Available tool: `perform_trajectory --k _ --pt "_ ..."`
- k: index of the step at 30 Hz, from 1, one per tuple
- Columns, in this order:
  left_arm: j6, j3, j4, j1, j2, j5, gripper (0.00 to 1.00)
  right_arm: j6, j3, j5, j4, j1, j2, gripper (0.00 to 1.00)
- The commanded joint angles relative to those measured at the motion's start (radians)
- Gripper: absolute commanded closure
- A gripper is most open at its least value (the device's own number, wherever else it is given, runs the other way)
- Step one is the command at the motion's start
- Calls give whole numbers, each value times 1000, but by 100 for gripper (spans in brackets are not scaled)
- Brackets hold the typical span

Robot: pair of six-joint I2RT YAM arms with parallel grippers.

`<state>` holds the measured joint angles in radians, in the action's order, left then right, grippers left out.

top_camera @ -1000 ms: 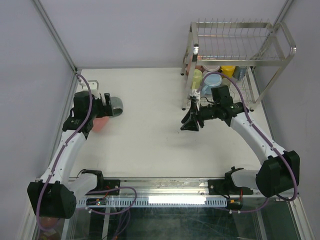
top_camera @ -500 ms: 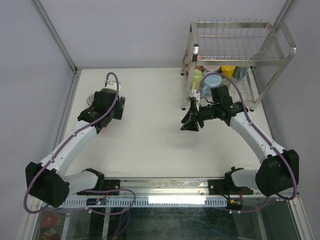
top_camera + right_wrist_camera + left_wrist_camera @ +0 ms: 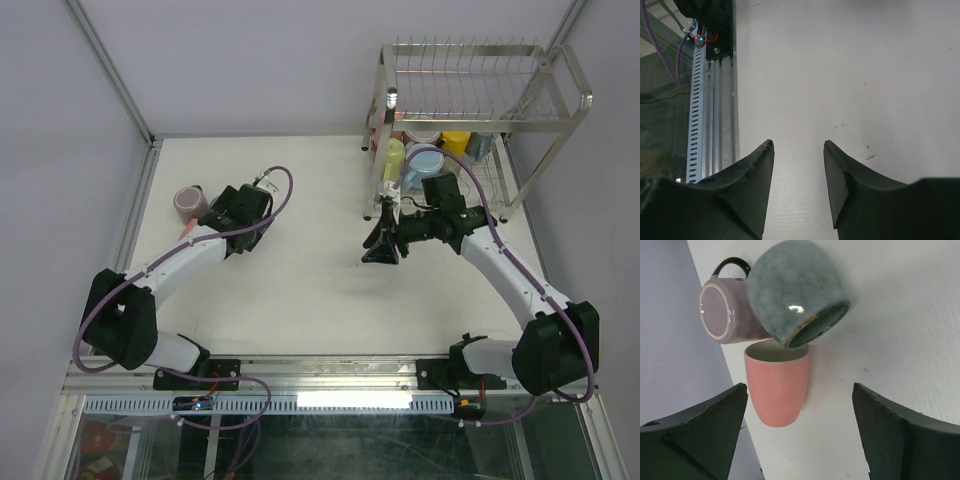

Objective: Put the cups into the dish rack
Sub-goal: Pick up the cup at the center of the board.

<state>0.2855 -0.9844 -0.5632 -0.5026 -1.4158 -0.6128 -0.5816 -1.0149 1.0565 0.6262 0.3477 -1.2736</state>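
Note:
Three cups lie on their sides by the left table edge in the left wrist view: a mauve mug (image 3: 722, 310) with a black handle, a round grey-blue cup (image 3: 795, 287) and a salmon pink tumbler (image 3: 777, 387). My left gripper (image 3: 797, 405) is open, with the pink tumbler's base just inside its left finger (image 3: 705, 435), not touching. From above, the mauve mug (image 3: 188, 202) shows beside my left gripper (image 3: 215, 218); the arm hides the grey-blue cup. My right gripper (image 3: 798, 145) (image 3: 380, 240) hangs open and empty over bare table, in front of the chrome dish rack (image 3: 480, 95).
The rack's lower shelf holds a yellow-green cup (image 3: 394, 155), a light blue cup (image 3: 425, 160) and a yellow cup (image 3: 456, 142). A metal rail (image 3: 712, 100) runs along the table's near edge. The left wall (image 3: 670, 340) stands close behind the three cups.
My left arm has swung right, away from the left edge toward the table's middle, its gripper still open. The mauve mug now shows uncovered. The right arm has not moved.

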Motion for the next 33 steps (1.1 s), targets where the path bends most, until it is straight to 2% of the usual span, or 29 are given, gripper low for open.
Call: perform_trajectory --k 1,4,10,17,24,29,33 --pt "157 48 238 1 -2 -124 15 3 2 44 -25 5 50 53" --pt "229 92 387 1 -55 -134 14 6 0 49 -23 7 59 53" --pt "337 152 583 2 -114 -187 17 14 8 71 -27 8 84 53" --pt "390 151 711 48 -194 -203 28 23 18 79 -40 10 113 53" --pt "410 127 774 80 -273 -172 48 24 21 74 -42 10 132 53" --pt "437 136 851 83 -288 -170 57 23 20 70 -42 10 134 53" --pt "459 138 905 84 -286 -175 75 20 21 68 -41 10 133 53"
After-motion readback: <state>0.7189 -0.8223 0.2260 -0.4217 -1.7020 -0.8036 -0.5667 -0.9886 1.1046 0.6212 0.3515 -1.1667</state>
